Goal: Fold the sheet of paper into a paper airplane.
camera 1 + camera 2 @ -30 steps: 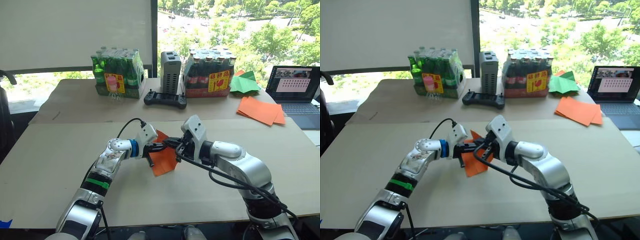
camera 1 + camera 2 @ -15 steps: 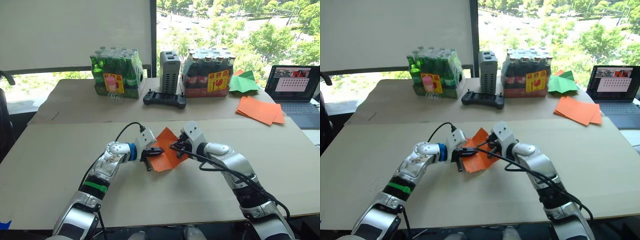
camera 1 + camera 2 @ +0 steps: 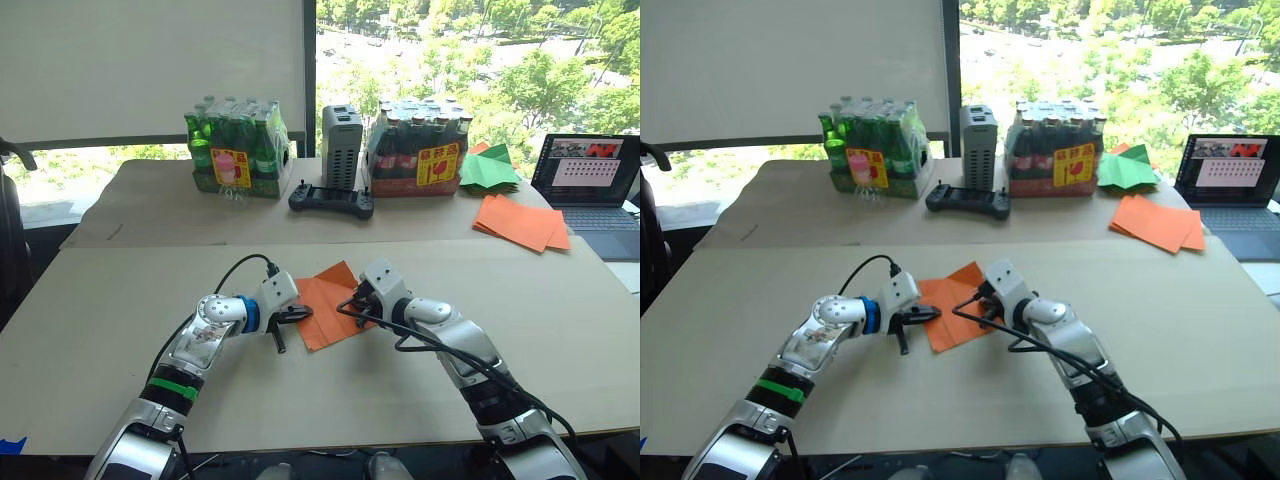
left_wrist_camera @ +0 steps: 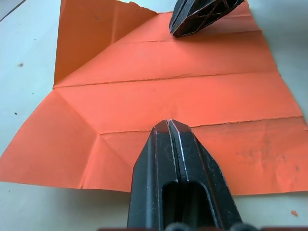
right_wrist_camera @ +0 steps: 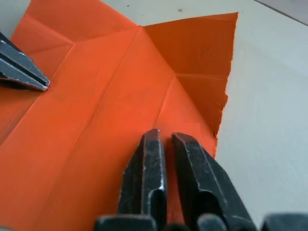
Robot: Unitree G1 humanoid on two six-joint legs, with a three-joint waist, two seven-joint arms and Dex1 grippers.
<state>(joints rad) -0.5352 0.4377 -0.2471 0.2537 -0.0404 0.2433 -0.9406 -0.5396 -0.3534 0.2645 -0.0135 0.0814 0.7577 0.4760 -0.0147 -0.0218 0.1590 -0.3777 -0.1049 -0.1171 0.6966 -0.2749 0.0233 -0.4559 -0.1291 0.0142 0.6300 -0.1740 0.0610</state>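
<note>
A pale table (image 3: 120, 300) stands before a bright window with green trees outside. The sheet of paper (image 3: 327, 305) lies opened out nearly flat near the table's middle, between the two grippers. It is bright orange, squarish, and crossed by several creases: long parallel folds run across it and diagonal ones meet near one end, where one corner flap stands slightly raised and its edge looks a little ragged. The left gripper (image 4: 169, 126) has its black fingers pressed together, tips resting on one edge of the sheet. The right gripper (image 5: 165, 137) sits on the opposite edge with its fingers nearly together, a thin gap between them; whether paper is pinched there cannot be told. Farther back are two packs of bottles (image 3: 236, 145), a black controller (image 3: 331, 200), a stack of flat orange sheets (image 3: 522, 220), green paper pieces (image 3: 490, 165) and a laptop (image 3: 590, 180).
</note>
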